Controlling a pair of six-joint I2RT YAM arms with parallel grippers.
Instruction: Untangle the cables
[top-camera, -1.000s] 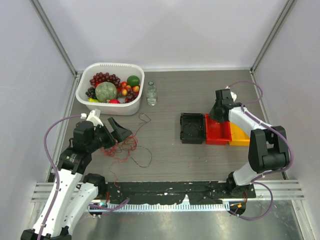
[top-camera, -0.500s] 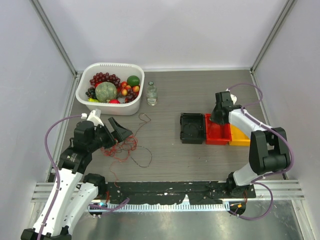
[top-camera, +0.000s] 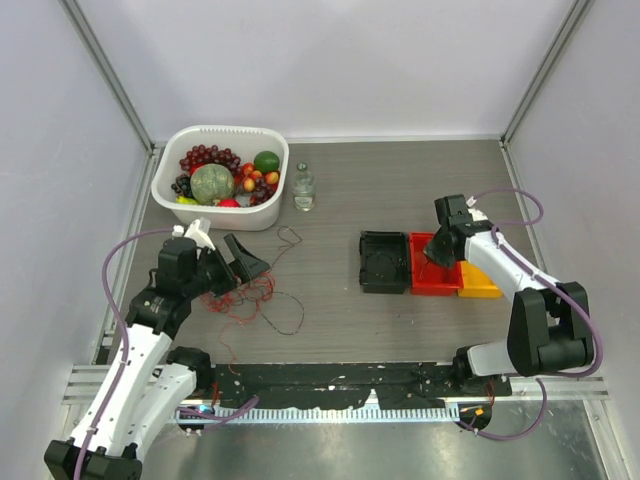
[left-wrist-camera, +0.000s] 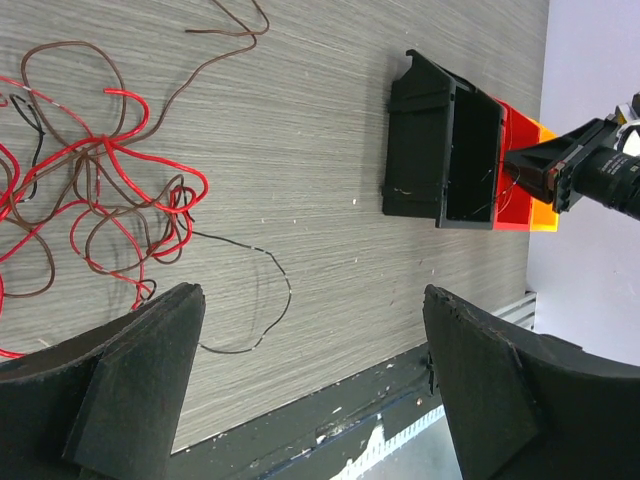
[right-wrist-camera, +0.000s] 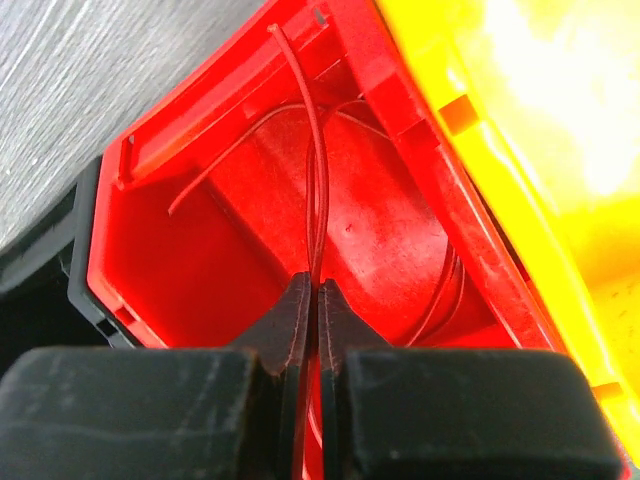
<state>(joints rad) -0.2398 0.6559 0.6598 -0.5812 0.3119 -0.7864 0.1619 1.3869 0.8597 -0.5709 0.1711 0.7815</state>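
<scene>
Your right hand pinches a red cable in the red bin; release it; left hand, spread, faces the left-edge clump.

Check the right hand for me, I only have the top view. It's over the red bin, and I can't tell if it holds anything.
Observer: It does. On its wrist camera the right hand is shut on one red cable, which runs up out of the pinch.
Operator: Anything lying in the bin?
Observer: Yes, the red bin has more red strands on its floor. I cannot tell if they are part of the same cable.
Operator: Left hand got a wire?
Observer: No. The left hand is open with its fingers wide apart and nothing pinched. The tangle lies on the table just past its fingertips.
</scene>
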